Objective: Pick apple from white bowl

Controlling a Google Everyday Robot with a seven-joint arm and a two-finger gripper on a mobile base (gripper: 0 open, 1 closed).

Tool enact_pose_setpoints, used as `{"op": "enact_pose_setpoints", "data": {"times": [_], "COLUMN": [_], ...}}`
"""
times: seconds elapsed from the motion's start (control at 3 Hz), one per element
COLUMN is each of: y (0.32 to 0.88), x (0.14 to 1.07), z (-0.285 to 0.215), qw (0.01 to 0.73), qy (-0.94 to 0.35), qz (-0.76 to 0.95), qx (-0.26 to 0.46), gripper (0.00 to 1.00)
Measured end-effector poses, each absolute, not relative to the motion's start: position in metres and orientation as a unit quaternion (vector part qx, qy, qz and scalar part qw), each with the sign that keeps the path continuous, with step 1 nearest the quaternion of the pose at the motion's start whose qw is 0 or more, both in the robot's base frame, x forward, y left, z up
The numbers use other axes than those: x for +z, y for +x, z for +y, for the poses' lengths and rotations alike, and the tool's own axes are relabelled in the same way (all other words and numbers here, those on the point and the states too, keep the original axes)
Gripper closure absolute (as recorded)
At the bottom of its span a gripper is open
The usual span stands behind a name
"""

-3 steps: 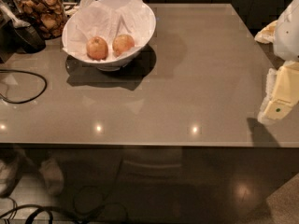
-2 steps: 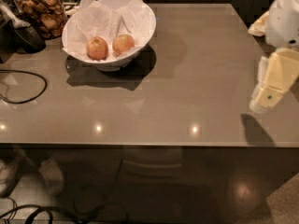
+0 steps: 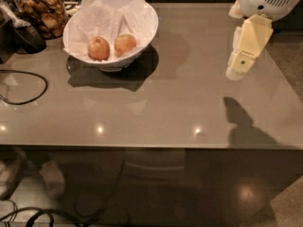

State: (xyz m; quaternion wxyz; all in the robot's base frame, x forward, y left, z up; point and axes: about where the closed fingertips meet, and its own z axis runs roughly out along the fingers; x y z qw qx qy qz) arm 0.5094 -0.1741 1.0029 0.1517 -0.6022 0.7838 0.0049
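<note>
The white bowl [image 3: 142,20], lined with crumpled white paper, stands at the back left of the grey table. Two apples lie side by side in it. The golden-tan apple [image 3: 125,44] is on the right, and a pinker, redder apple [image 3: 98,48] is on the left. My gripper [image 3: 237,68] hangs from the white arm at the far right. It is above the table, well to the right of the bowl, points down and holds nothing. Its shadow falls on the table below it.
A glass jar of brown snacks [image 3: 40,8] stands left of the bowl, with a dark rounded object [image 3: 29,36] in front of it. A black cable [image 3: 28,86] loops on the table's left side. The table's front edge [image 3: 151,148] runs across the view.
My gripper has moved up and to the left, from the table's right edge to over the table surface. The bowl and both apples have not moved.
</note>
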Motion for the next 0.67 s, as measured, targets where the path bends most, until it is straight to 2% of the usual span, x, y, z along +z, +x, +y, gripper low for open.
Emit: {"op": "enact_pose_setpoints", "data": {"times": [0.67], "y": [0.5274], "x": [1.0113], "z": [-0.1601], "qw": [0.191], "qy": [-0.602], "qz": [0.775], "qx": [-0.002], "gripper": [0.00]}}
